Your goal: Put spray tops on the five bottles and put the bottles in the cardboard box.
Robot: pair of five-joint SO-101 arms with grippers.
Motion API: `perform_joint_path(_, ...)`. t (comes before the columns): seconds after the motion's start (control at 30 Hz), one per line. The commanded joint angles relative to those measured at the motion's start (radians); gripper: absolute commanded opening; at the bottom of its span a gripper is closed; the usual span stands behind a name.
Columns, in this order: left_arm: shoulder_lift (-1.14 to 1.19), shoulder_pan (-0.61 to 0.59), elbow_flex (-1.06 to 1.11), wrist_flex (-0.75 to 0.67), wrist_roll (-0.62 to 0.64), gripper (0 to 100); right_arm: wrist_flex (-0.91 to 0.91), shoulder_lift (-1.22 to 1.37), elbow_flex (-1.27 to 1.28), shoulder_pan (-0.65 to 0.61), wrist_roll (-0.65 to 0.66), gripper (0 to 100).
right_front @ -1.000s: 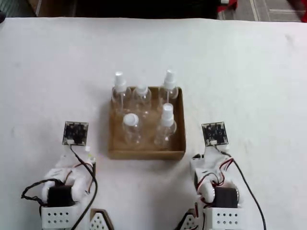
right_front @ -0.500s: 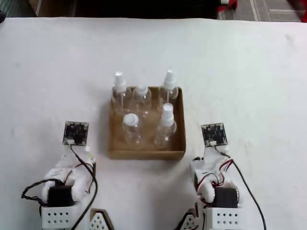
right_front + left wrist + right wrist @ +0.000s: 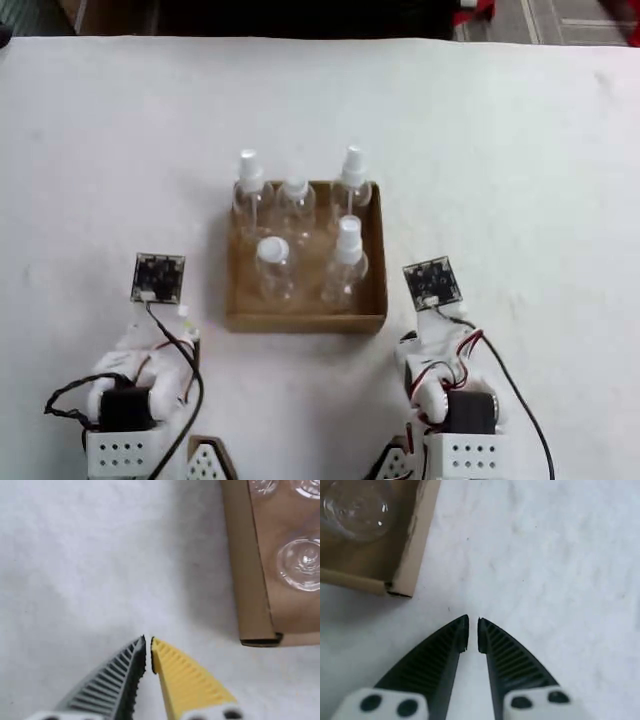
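Bottles [image 3: 345, 262]: all five upright inside box [image 3: 305, 322], mid-desk [image 3: 520, 150]. Left gripper [image 3: 148, 652] and right gripper [image 3: 472, 632] are both pinched together, empty, each just off a near box corner. Two tops [image 3: 272, 247] look squat; check they're seated, and keep your arms off the box wall.

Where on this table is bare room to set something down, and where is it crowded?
Bare table lies beyond the cardboard box to the far edge, and on both sides of it. Crowded: five bottles stand close in the box; left arm and right arm hold the near edge.
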Motion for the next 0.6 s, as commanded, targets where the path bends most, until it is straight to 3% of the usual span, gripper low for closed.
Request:
perform_joint_path(0.0,-0.004,0.008,-0.003,0.006,-0.002,2,0.001,-0.004,0.008,0.004,0.012,1.7)
perform_joint_path(0.1,-0.004,0.008,-0.003,0.006,-0.002,2,0.001,-0.004,0.008,0.004,0.006,1.7)
perform_joint_path(0.23,-0.004,0.008,-0.003,0.006,-0.002,2,0.001,-0.004,0.008,0.010,-0.095,1.7)
perform_joint_path(0.57,-0.004,0.010,-0.003,0.006,-0.002,2,0.001,-0.004,0.008,0.010,-0.077,1.7)
